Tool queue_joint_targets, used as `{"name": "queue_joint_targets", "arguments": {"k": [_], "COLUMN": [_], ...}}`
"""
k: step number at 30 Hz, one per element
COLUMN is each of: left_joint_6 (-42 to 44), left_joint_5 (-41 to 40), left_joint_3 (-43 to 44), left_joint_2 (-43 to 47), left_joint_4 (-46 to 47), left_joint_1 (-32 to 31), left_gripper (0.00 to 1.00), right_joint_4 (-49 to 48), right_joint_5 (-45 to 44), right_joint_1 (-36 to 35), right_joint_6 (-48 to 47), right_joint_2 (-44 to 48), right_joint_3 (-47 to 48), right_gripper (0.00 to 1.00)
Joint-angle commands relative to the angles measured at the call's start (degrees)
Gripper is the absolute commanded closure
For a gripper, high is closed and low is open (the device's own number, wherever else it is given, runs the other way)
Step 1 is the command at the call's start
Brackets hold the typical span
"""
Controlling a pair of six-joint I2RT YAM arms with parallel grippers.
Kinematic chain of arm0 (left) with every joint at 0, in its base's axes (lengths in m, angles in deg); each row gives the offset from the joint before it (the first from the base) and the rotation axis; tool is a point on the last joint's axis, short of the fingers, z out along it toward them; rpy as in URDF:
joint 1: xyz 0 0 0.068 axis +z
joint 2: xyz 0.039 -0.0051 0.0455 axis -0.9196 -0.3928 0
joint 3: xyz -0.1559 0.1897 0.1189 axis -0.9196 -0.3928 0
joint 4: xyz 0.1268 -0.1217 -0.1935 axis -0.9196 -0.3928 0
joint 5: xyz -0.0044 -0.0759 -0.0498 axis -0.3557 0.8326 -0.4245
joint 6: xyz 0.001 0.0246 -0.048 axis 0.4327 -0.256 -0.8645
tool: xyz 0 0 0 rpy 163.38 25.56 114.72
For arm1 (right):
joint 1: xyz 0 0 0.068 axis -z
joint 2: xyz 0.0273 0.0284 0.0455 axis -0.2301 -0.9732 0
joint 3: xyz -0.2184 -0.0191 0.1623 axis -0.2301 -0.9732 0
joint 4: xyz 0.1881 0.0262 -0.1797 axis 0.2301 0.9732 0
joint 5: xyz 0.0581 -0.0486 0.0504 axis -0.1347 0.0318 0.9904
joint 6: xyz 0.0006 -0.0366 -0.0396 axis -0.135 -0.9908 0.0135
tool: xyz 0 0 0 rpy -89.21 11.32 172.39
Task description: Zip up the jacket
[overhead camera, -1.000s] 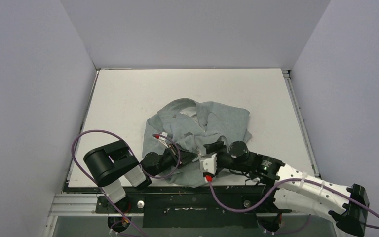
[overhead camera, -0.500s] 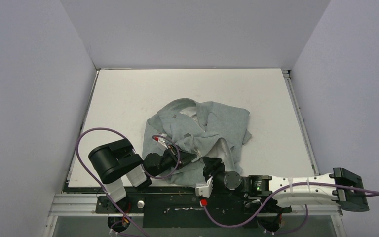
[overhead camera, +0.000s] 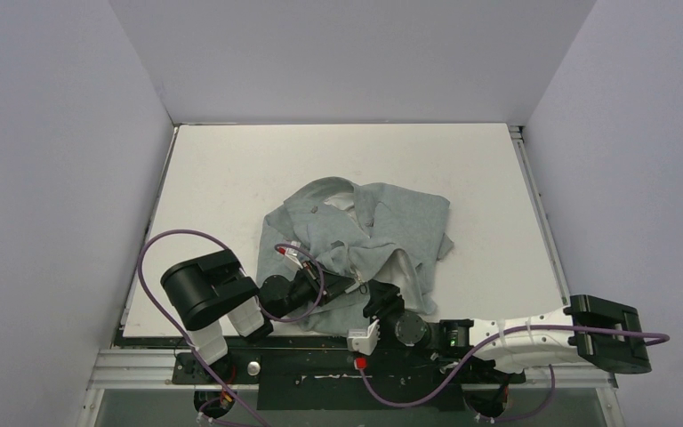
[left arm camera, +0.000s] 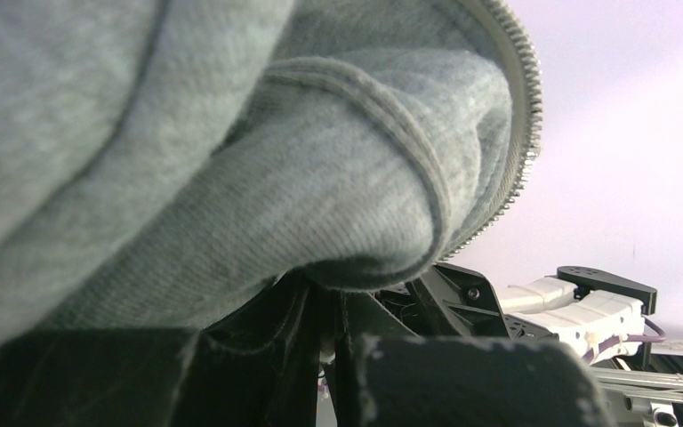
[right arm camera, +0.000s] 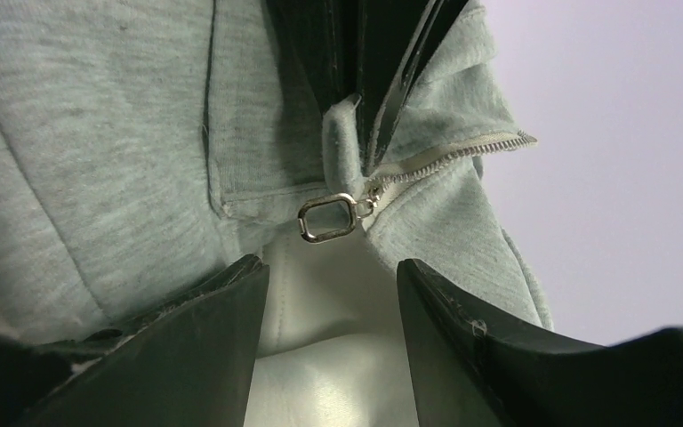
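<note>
The grey jacket (overhead camera: 362, 233) lies crumpled in the middle of the white table (overhead camera: 231, 169). My left gripper (overhead camera: 342, 286) is shut on the jacket's near edge beside the zipper. In the left wrist view, fabric (left arm camera: 231, 160) hangs over the jaws and a row of zipper teeth (left arm camera: 523, 133) runs down the right. My right gripper (overhead camera: 375, 299) is open right next to that hold. In the right wrist view, its fingertips (right arm camera: 331, 269) sit just short of the metal zipper pull (right arm camera: 327, 218), with nothing between them. The left gripper's dark fingers (right arm camera: 365, 62) pinch the cloth above the pull.
Purple cables (overhead camera: 156, 253) loop from both arms along the near edge. The right arm (overhead camera: 516, 338) lies low along the front rail (overhead camera: 320, 365). Pale walls close the table in on three sides.
The right arm has come down and turned, its gripper now pointing at the zipper pull from below. The left gripper has kept its hold on the jacket.
</note>
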Motion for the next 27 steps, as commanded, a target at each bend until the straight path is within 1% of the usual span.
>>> {"name": "queue_joint_targets", "arguments": {"k": [1, 7, 9, 18, 27], "left_joint_6": [-1.45, -2.19, -2.3, -2.46, -2.56], "left_joint_5": [0.54, 1.13, 1.09, 1.41, 1.54], "left_joint_3": [0.17, 0.08, -0.03, 0.05, -0.11], "left_joint_2": [-2.03, -4.04, -4.31, -4.28, -4.28], "left_joint_4": [8.99, 11.61, 12.24, 12.33, 12.56], "left_joint_1": [0.21, 0.21, 0.21, 0.21, 0.21], "left_gripper": [1.0, 1.0, 1.0, 1.0, 1.0], "right_joint_4": [-9.11, -11.85, -12.2, -13.59, -17.96], "right_joint_5": [-4.01, -2.59, -1.72, -0.56, -0.91], "right_joint_1": [-0.54, -0.74, -0.78, -0.74, -0.48], "right_joint_6": [-1.46, -2.15, -2.0, -1.07, -0.47], "right_joint_2": [-2.75, -6.04, -7.12, -11.53, -16.58], "right_joint_3": [-0.48, 0.87, 1.26, 1.45, 3.3], "right_gripper": [0.45, 0.45, 0.43, 0.44, 0.53]}}
